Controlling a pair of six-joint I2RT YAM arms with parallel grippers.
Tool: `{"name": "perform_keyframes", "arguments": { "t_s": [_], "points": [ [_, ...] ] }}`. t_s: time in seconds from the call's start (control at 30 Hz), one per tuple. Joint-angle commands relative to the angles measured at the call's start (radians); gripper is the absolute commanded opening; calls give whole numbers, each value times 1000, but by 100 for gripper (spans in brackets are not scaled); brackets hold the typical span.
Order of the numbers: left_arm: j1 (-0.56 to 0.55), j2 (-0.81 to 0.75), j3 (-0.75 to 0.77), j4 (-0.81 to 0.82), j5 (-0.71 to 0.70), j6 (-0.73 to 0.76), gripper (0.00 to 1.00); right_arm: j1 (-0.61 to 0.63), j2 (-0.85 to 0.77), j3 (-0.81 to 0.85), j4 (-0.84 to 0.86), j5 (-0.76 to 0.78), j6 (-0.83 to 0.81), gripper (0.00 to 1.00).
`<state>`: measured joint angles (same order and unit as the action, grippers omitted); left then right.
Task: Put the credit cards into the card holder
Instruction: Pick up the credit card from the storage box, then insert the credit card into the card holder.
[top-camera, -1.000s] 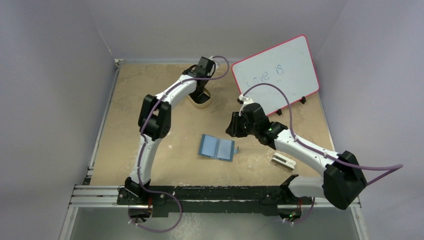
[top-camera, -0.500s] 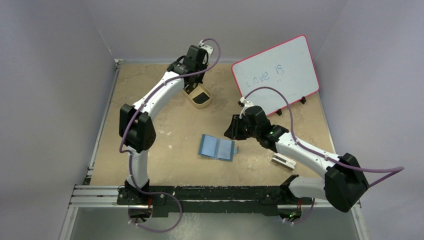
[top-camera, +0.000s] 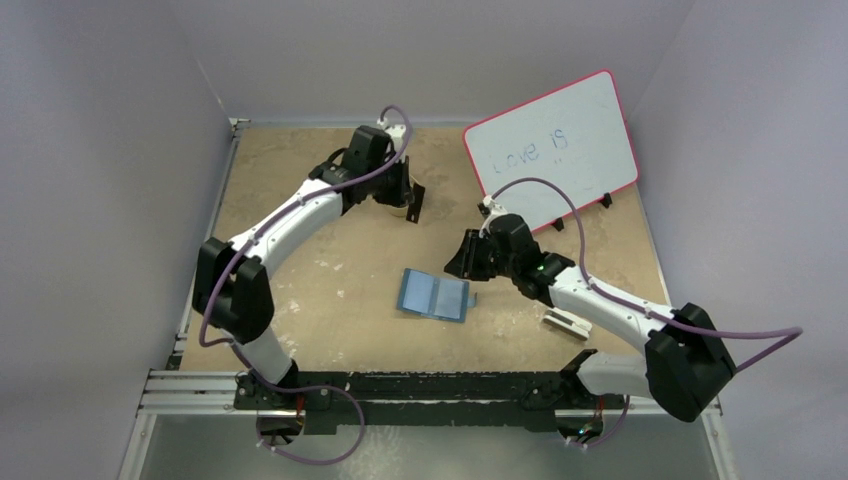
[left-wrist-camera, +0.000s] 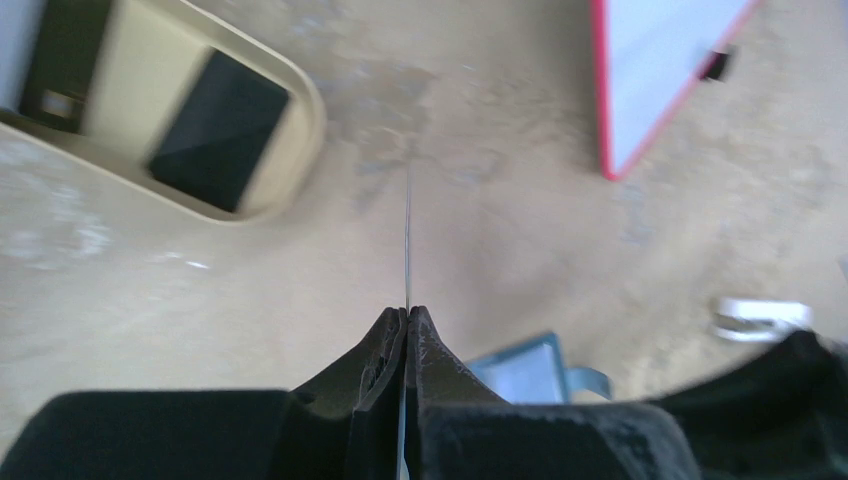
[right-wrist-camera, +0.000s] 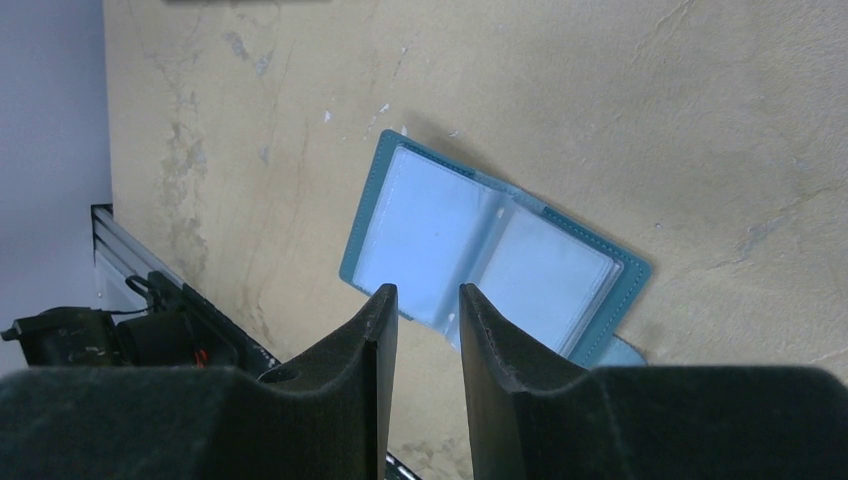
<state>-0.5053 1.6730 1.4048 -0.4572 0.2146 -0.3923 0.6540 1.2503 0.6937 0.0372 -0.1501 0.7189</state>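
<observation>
Left jaws pinch a credit card (left-wrist-camera: 407, 240) edge-on, tray (left-wrist-camera: 300, 130) ahead-left. Right jaws, part-open and empty, hover over the card holder's (right-wrist-camera: 490, 250) near edge, open table (right-wrist-camera: 700, 120) beyond.

We see our left gripper (left-wrist-camera: 407, 312) pinching a thin card (left-wrist-camera: 407, 240), which shows edge-on. A black card (left-wrist-camera: 220, 130) lies in the tan tray (left-wrist-camera: 308, 105).

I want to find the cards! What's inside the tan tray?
One black card lies in the tan tray. A dark shape at its other end is too blurred to name. From above, the left arm mostly covers it.
</observation>
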Motion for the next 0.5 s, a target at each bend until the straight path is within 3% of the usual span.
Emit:
{"name": "perform_keyframes", "arguments": {
  "t_s": [0.0, 0.2, 0.47],
  "points": [
    [2, -128, -185, 194, 220, -163, 0, -4, 50, -5, 53, -10, 28, 31],
    [1, -240, -428, 374, 275, -304, 0, -4, 121, 19, 5, 48, -10, 29],
    [-23, -265, -623, 575, 310, -474, 0, -4, 204, 30, -10, 78, -49, 26]
  ]
}}
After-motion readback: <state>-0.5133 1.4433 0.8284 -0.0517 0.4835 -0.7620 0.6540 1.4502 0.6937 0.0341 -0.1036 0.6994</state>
